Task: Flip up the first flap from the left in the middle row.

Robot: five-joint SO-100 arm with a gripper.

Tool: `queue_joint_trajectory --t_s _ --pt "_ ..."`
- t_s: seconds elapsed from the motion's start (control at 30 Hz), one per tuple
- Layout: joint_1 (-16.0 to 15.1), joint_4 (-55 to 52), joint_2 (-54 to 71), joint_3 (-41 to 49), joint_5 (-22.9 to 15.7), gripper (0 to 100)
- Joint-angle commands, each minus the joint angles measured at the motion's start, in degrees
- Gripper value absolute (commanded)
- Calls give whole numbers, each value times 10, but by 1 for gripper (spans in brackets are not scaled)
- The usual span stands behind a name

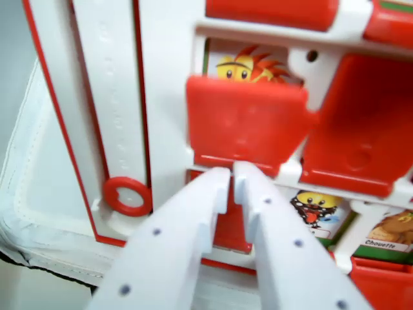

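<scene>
The white plastic hand (232,173), its fingers nearly pressed together and holding nothing, touches the lower edge of the half-raised red plastic flap (245,123); it could slip off, letting the flap drop.

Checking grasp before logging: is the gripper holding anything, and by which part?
Nothing is held. The white two-fingered gripper has its tips nearly together at the lower edge of the red plastic flap, clamping nothing.

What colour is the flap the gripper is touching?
Red. The flap shows best in the wrist view.
</scene>
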Motion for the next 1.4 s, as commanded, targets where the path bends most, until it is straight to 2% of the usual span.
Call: queue_joint_trajectory --t_s 0.0,0.33,0.6,0.77,0.83,1.0,1.37 --pt "6 -16 3 -89 2 0" --pt "23 -13 -29 -129 2 0" --pt "25 25 4 -128 9 0" --pt "26 113 63 -135 11 0" --pt "29 143 95 -131 0 0" --pt "39 222 191 -96 -3 0" --pt "91 345 389 -9 -3 0"
